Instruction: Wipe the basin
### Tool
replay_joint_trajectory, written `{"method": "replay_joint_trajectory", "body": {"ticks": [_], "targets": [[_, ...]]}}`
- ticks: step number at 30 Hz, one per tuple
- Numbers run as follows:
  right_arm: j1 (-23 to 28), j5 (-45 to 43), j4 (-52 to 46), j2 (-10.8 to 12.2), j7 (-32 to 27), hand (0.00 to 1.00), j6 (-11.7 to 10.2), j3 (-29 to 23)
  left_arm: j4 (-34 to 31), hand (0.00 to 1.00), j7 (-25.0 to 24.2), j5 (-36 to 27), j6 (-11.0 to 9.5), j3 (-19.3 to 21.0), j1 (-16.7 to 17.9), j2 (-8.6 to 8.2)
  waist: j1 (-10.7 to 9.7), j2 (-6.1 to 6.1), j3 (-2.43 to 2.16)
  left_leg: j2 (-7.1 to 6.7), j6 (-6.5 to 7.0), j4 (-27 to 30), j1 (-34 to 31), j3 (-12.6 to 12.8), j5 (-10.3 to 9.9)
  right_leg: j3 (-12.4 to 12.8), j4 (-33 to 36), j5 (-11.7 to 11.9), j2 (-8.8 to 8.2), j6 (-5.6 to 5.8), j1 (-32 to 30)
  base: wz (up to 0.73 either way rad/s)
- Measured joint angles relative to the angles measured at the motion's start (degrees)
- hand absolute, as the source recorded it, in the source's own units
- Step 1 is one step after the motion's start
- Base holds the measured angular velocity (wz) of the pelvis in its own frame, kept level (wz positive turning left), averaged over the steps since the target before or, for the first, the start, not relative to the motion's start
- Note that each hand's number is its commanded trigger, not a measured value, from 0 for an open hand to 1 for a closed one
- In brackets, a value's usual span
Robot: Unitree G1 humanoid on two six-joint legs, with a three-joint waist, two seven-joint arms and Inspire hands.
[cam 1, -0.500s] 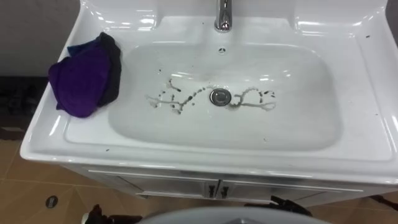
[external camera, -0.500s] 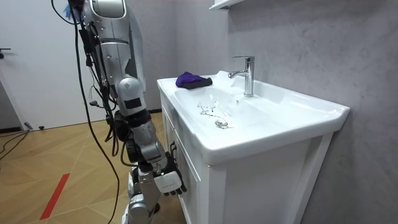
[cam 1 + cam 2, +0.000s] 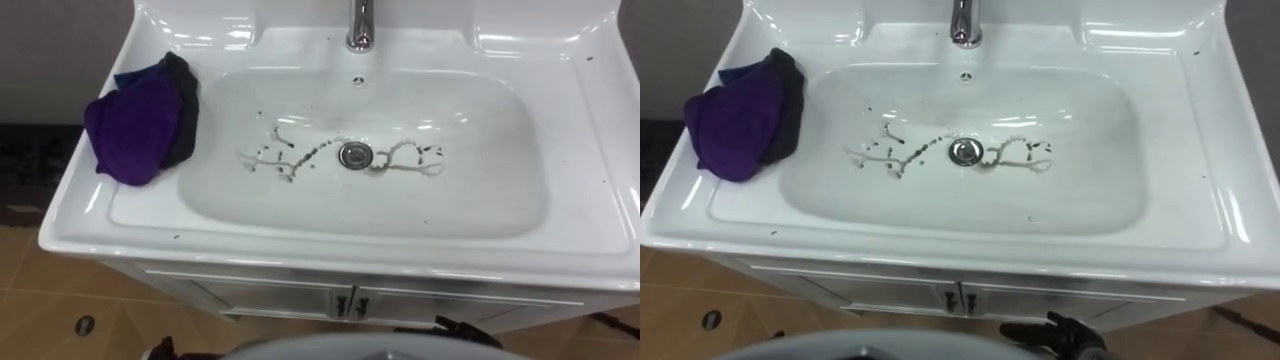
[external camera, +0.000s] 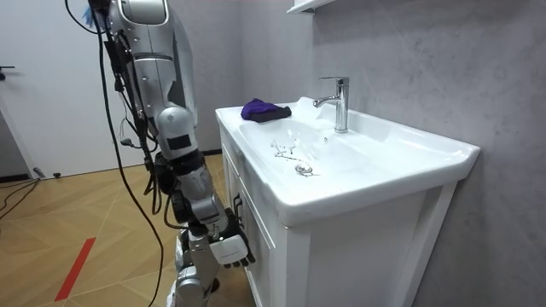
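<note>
A white basin (image 3: pixel 590 150) has dark dirt streaks (image 3: pixel 285 160) on either side of its drain (image 3: pixel 353 153), with more streaks (image 3: pixel 1020 155) to the drain's left. A crumpled purple and dark cloth (image 3: pixel 140 120) lies on the basin's left rim, also seen as the cloth (image 4: pixel 263 109) at the far end in the room view. I stand upright in front of the cabinet. My right hand (image 4: pixel 237 252) hangs low beside the cabinet door, fingers relaxed, holding nothing. Its dark fingers (image 3: pixel 1060 332) show below the basin's front edge.
A chrome faucet (image 3: pixel 358 25) stands at the back middle of the basin, seen as the faucet (image 4: pixel 339 102) in the room view. Cabinet doors with small handles (image 3: pixel 345 305) lie under the front rim. A wall shelf (image 4: pixel 307 7) hangs above.
The eye view has shifted slightly, so the camera moved. The cloth, the streaks and my right hand stay where they were.
</note>
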Motion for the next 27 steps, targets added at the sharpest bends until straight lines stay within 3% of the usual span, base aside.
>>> {"method": "replay_joint_trajectory", "body": {"ticks": [11, 21, 23, 24, 27], "targets": [[-0.20, -0.73, -0.13, -0.15, -0.01, 0.00, 0.80, -0.56, -0.24, 0.00, 0.25, -7.55, 0.58, 3.58, 1.68, -0.25, 0.60, 0.04, 0.00, -0.13, 0.00, 0.13, -0.28, -0.42, 0.00, -0.84, -0.12, -0.01, -0.20, 0.01, 0.16, 0.01], [0.21, -4.42, -0.10, -1.49, -0.07, 0.00, 2.57, -2.81, -0.52, 0.00, 3.95, -16.30, 0.91, 17.03, 3.08, 0.66, 4.53, 0.46, 0.08, -0.75, 0.03, 0.62, -0.13, -2.11, -0.01, -3.35, -0.26, -0.59, -0.70, 0.35, 1.63, 0.14], [0.25, -5.39, -0.11, -1.89, -0.13, 0.00, 3.10, -3.13, -0.67, 0.00, 5.73, -17.93, 0.89, 20.45, 3.29, 1.08, 5.64, 0.78, 0.01, -0.73, 0.23, 0.56, -0.16, -2.14, -0.15, -3.46, -0.11, -0.71, -0.71, 0.40, 1.53, 0.00], [0.25, -5.84, -0.10, -2.14, -0.18, 0.00, 3.34, -3.27, -1.09, 0.00, 7.13, -19.07, 0.85, 22.23, 3.24, 1.43, 6.38, 1.59, -0.29, -0.75, 0.26, 0.59, -0.36, -2.31, -0.17, -3.52, 0.01, -0.73, -0.73, 0.42, 1.40, 0.07], [0.32, -6.53, 0.07, -2.76, -0.04, 0.00, 3.70, -4.49, -1.98, 0.00, 9.10, -23.47, 0.57, 24.95, 3.45, 3.05, 6.89, 1.84, -0.31, -1.09, 0.32, 1.49, -1.56, -3.38, -0.17, -4.99, 0.56, -0.70, -1.07, 0.46, 0.94, 0.18]]}}
